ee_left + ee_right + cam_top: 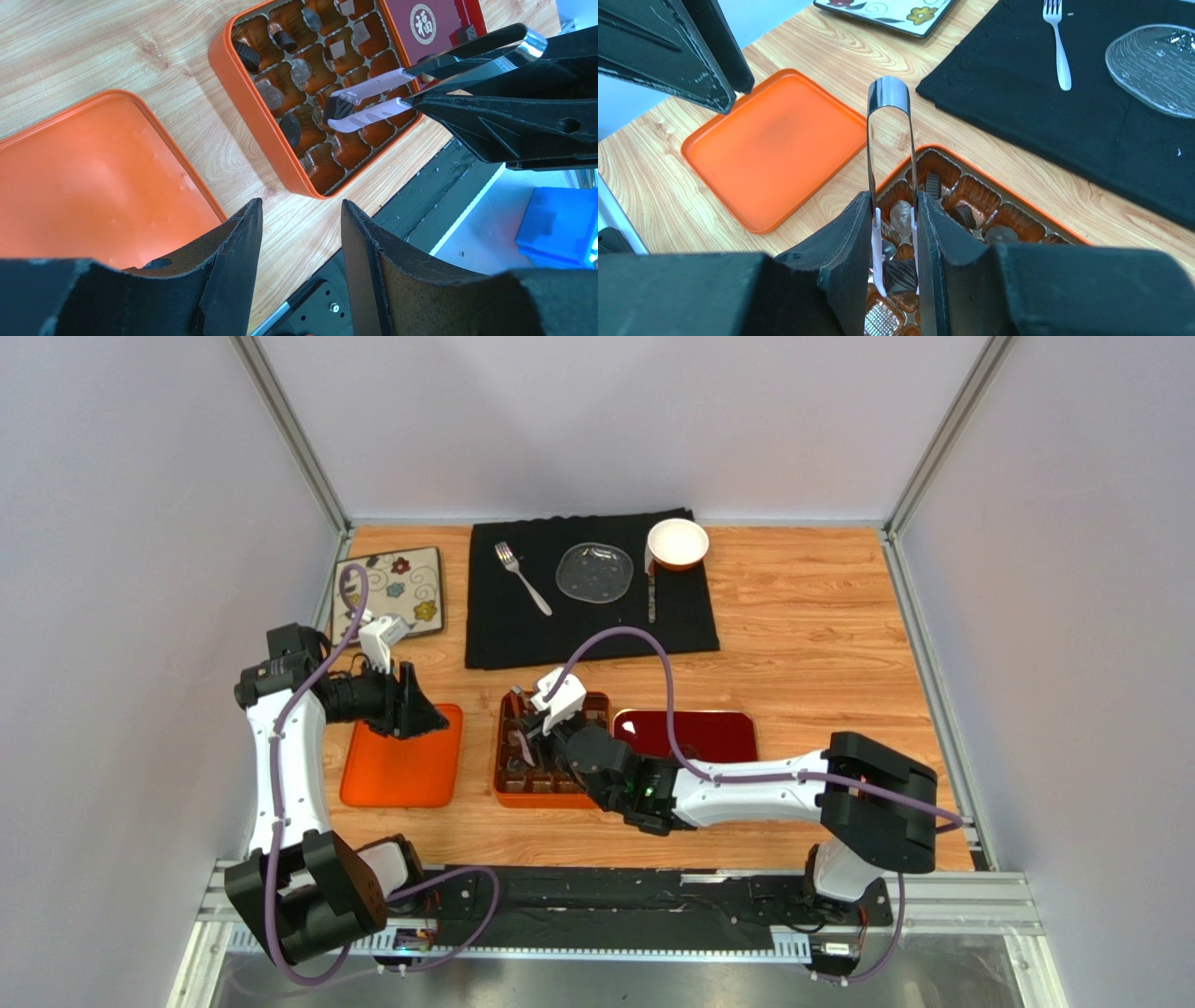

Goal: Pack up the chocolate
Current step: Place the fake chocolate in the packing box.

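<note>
Top view: right gripper (539, 717) is hovering over the orange box (511, 798), while the left gripper (410, 704) is waiting, spread and empty, above the lid (400, 763).
Left wrist: tongs (379, 81) are pinching one chocolate (337, 108) above the box's cells, so it should be lowered straight down.
Right wrist: right gripper is clamping the tongs, and should ease only once the piece is seated.

place: robot lab test cell | walls: plain pale panels (140, 546) in metal framing (291, 434) box in my wood-grain table (814, 630) | mount: I am bolted to a slotted rail (617, 941) | props: black cloth (589, 633), fork (522, 577), glass plate (593, 571) laid out
</note>
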`<state>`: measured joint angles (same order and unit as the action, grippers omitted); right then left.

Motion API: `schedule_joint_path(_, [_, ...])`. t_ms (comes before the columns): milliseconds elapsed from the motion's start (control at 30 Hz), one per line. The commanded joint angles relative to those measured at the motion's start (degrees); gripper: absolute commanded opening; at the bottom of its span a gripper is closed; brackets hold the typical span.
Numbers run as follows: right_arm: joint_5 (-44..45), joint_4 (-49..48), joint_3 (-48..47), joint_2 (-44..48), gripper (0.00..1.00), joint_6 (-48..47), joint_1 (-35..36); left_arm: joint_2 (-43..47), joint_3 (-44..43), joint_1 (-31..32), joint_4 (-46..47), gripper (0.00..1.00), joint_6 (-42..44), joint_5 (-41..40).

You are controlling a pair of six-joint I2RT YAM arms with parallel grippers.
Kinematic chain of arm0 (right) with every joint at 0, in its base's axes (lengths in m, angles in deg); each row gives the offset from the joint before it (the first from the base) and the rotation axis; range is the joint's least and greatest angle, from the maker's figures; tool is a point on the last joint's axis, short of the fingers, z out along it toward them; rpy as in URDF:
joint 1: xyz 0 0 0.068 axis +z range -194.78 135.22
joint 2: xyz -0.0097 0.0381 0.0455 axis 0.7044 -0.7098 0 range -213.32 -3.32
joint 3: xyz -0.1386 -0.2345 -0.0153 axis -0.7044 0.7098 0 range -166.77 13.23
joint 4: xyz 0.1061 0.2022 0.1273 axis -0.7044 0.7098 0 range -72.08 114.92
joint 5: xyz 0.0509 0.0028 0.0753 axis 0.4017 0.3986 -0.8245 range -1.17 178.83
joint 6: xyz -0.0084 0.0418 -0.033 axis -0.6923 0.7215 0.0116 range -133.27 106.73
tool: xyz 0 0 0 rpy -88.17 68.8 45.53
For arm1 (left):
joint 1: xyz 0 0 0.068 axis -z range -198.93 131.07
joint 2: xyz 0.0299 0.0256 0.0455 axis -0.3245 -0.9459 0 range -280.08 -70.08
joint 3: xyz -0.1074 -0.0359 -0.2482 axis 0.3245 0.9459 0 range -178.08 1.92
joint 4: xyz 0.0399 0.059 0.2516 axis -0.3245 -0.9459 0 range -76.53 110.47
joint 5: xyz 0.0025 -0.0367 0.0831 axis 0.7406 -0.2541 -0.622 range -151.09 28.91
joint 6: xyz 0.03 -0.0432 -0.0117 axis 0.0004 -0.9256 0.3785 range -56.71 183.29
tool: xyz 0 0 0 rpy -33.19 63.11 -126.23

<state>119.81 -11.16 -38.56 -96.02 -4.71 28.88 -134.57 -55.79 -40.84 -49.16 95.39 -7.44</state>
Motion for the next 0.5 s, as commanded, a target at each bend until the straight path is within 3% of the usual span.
schedule_joint_path(0, [1.27, -4.05, 0.72, 2.26, 0.26, 1.29, -0.28, 1.12, -1.53, -0.59, -0.60, 0.53, 1.57, 1.20])
schedule_joint_path(467, [2.15, -4.67, 1.34, 3.15, 0.29, 1.37, -0.28, 1.21, -1.96, -0.68, -0.95, 0.53, 1.48, 1.20])
